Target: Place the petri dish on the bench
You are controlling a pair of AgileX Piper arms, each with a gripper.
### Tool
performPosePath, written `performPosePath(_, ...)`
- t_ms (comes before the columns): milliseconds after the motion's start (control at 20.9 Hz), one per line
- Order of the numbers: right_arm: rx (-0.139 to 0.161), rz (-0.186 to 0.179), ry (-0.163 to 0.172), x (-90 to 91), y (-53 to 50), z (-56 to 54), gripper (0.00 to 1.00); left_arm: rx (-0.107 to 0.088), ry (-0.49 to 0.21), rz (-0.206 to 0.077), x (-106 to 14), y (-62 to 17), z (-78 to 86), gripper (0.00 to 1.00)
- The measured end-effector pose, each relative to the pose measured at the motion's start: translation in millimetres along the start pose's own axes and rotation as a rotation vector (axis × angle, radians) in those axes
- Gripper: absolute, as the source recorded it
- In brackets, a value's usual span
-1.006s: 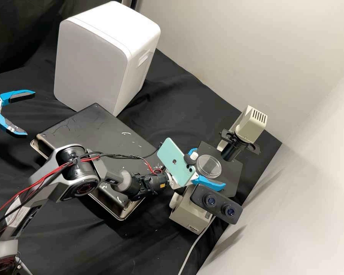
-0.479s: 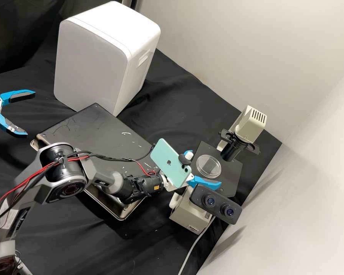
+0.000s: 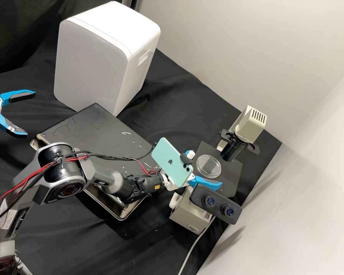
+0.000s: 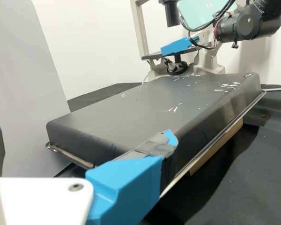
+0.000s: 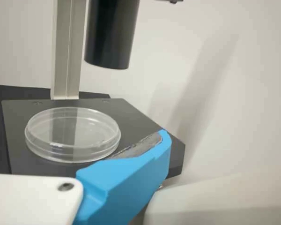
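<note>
A clear petri dish [image 3: 209, 165] [image 5: 72, 133] lies flat on the black microscope stage [image 3: 230, 175] [image 5: 136, 123], under the dark objective tube [image 5: 110, 33]. My right gripper [image 3: 202, 170] is open at the dish's near side; one blue finger [image 5: 131, 176] lies along the stage edge, its tip beside the dish rim, not touching it. Whether the rim sits between the fingers I cannot tell. My left gripper [image 3: 28, 112] [image 4: 82, 133] hangs open and holds nothing at the far left, beside the black slab [image 3: 95, 133] [image 4: 168, 108].
The microscope [image 3: 202, 208] stands at the bench's right end, close to the wall, with its lamp head [image 3: 250, 124] behind the stage. A white box-shaped appliance [image 3: 103, 57] is at the back. The slab rests on a metal tray [image 3: 120, 214]. A mint phone [image 3: 172, 160] rides on the right wrist.
The right arm drew back a little from the dish, then edged forward again. The dish stayed on the stage, and the left arm kept still.
</note>
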Motion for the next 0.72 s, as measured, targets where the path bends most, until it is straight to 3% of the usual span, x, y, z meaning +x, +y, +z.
performPosePath(239,0.007,0.013,-0.005,10.9,12.1,-4.6,1.0,0.0,0.0,-0.002,0.1,-0.4,0.0,1.0)
performPosePath(335,0.013,0.002,-0.018,16.1,11.6,-4.0,1.0,-0.002,0.0,-0.011,0.6,-1.9,-0.2,1.0)
performPosePath(622,0.037,-0.02,-0.052,31.1,-6.0,6.8,1.0,-0.004,0.001,-0.019,1.1,-3.4,-0.4,1.0)
performPosePath(718,0.054,-0.016,-0.057,34.8,-9.5,5.7,1.0,-0.004,0.001,-0.02,1.2,-3.6,-0.4,1.0)
